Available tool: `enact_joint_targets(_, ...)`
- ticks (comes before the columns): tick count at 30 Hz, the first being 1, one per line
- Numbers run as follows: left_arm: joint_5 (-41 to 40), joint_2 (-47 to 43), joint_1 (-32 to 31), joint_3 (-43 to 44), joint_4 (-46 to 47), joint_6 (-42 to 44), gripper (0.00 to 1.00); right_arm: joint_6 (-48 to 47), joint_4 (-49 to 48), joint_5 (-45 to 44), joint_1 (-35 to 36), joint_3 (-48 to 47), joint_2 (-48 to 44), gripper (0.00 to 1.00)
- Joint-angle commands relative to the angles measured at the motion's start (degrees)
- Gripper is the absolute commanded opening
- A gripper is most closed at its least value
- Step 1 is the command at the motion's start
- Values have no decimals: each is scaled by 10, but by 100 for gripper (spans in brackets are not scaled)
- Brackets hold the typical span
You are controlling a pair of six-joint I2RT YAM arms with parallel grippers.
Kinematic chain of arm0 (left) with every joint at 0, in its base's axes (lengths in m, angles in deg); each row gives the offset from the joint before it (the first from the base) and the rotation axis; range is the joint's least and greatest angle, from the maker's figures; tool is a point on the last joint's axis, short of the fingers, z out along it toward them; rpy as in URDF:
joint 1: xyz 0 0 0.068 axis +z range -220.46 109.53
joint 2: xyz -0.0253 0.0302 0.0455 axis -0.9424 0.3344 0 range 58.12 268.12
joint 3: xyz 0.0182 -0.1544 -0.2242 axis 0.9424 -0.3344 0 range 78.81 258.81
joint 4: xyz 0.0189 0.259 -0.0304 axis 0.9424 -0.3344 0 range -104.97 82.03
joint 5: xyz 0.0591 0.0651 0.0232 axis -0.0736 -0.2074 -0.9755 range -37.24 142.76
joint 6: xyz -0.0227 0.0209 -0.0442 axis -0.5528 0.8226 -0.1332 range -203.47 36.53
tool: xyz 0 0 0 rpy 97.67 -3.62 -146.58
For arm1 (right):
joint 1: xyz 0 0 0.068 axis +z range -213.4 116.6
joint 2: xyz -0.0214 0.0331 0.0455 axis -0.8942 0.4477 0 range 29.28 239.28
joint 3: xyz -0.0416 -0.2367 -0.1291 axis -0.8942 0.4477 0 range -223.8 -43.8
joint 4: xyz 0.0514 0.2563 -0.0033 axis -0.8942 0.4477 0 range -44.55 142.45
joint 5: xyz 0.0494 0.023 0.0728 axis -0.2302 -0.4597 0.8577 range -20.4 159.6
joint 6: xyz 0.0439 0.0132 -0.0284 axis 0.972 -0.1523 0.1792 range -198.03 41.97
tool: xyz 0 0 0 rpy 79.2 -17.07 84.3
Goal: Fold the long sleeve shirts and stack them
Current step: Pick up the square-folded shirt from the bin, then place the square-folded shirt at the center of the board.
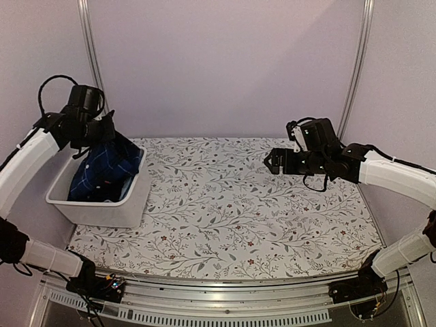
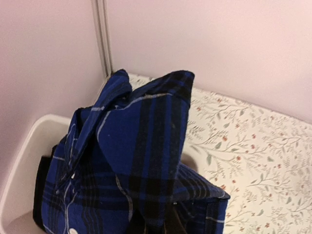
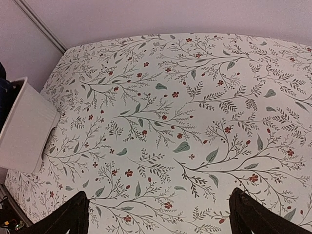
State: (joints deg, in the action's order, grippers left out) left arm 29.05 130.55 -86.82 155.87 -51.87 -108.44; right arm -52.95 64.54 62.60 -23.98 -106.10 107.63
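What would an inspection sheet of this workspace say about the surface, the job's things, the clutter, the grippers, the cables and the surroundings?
Surface: floral tabletop, flat.
Job's things: navy plaid shirt bunched, upper part above the white bin, lower part inside it; other shirts cannot be told apart.
Clutter: nothing seen.
Grippers: left gripper at the shirt's top, fingers hidden in cloth, apparently shut on it; right gripper open, above the table, holding nothing.
Cables: black loops at the left arm and under the right arm.
Surroundings: pale walls, metal poles, aluminium rail at the near edge.
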Motion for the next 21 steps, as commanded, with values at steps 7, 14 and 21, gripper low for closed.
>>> enact_joint_targets(7,122,94,-182,315,184,192,0,-18,12,-44,1,-56,15,99)
enact_joint_targets(14,320,243,-231,401,271,147,0,-13,54,-145,-14,-78,8,99)
enact_joint_targets(21,490,381,-265,464,347,84,0,18,80,-175,-76,-27,-56,99)
